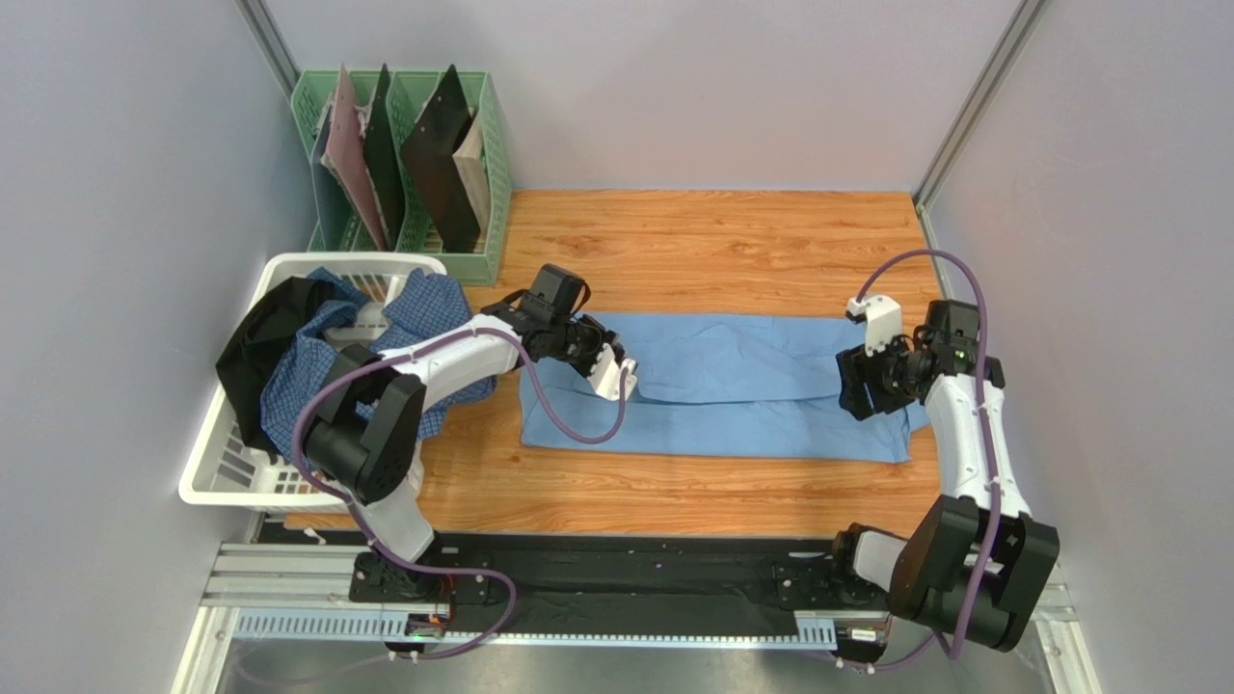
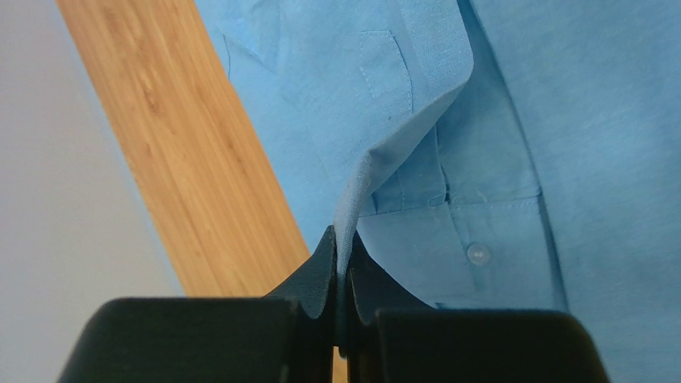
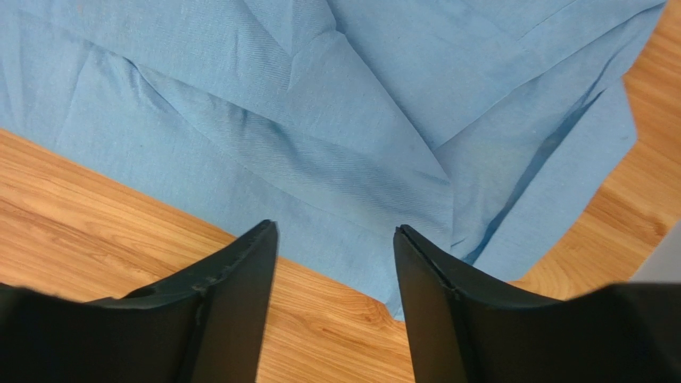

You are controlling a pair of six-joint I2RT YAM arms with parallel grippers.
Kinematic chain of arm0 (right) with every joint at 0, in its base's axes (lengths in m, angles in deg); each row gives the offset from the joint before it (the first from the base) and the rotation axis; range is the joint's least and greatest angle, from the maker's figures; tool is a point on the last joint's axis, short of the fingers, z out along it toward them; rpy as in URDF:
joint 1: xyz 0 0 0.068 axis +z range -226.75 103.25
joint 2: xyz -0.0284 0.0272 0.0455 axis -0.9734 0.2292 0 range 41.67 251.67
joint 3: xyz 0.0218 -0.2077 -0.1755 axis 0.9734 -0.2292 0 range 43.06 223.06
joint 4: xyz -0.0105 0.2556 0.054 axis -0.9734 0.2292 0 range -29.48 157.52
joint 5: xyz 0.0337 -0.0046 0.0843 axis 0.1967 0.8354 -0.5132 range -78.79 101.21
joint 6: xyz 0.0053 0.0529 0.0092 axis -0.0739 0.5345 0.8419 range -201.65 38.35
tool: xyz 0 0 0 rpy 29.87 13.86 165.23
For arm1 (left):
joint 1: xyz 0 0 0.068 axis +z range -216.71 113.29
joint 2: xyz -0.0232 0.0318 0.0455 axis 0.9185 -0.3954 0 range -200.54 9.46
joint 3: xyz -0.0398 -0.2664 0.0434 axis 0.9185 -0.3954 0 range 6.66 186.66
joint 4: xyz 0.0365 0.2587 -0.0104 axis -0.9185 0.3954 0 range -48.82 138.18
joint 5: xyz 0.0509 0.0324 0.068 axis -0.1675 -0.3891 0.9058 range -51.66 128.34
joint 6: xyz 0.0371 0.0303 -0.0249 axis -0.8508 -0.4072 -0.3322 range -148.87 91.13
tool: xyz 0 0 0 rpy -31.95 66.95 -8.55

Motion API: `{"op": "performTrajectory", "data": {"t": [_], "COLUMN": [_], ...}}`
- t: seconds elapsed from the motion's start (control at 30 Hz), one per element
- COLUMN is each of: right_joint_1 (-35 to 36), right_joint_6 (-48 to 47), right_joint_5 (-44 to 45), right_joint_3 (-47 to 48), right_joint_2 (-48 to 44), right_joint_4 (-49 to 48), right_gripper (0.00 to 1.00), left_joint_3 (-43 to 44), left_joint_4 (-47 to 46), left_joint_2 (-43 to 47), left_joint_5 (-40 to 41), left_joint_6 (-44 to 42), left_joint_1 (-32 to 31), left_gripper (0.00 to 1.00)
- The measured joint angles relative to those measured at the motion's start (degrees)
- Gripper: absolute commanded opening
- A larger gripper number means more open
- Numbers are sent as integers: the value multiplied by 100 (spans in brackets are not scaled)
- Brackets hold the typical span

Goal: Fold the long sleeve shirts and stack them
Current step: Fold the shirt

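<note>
A light wooden surface with a plank-like grain fills the middle of the enclosure. Plain pale grey walls close it in on the left, at the back and on the right. A slim metal post stands in each back corner, one left and one right. A green slotted file rack stands at the back left, with dark and brownish flat boards leaning in its slots. A white plastic basket overhangs the surface's left edge. Along the near edge lie a black strip and a slotted aluminium rail. The light is soft and even, and shadows are faint.
</note>
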Motion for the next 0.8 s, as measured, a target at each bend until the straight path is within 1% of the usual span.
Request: {"op": "performTrajectory", "data": {"t": [0.03, 0.07, 0.13, 0.17, 0.23, 0.27, 0.33, 0.43, 0.53, 0.67, 0.73, 0.8], "right_joint_1": [0, 0, 0, 0, 0, 0, 0, 26, 177, 590, 785, 872], "right_joint_6": [-2, 4, 7, 7, 20, 35, 70, 138, 286, 588, 798, 962], "right_joint_5": [-15, -42, -90, -94, -146, -179, -251, -289, -127, 385, 697, 938], "right_joint_3": [26, 68, 157, 173, 280, 361, 522, 638, 619, 616, 621, 643], "right_joint_2": [70, 151, 313, 330, 415, 463, 575, 748, 933, 1335, 1683, 2059], "right_joint_4": [42, 87, 140, 149, 240, 293, 345, 345, 341, 214, 133, 57], "right_gripper": [51, 50, 50, 50, 48, 47, 42, 40, 40, 38, 36, 34], "left_joint_3": [-59, -122, -251, -295, -413, -490, -610, -649, -389, 286, 590, 831], "left_joint_4": [-111, -221, -372, -391, -422, -402, -302, 26, 597, 1279, 1519, 1681], "left_joint_2": [0, 0, 0, 0, 13, 37, 133, 439, 761, 999, 1038, 977], "left_joint_5": [2, 9, 15, 13, 28, 46, 96, 181, 173, 164, 125, 133], "left_joint_6": [-168, -345, -734, -887, -1156, -1255, -1342, -1270, -1043, -341, 175, 721], "left_joint_1": [37, 76, 109, 114, 140, 162, 212, 448, 824, 1141, 1134, 1093], "left_gripper": [0, 4, 23, 43, 61, 64, 64, 64, 64, 68, 68, 66]}}
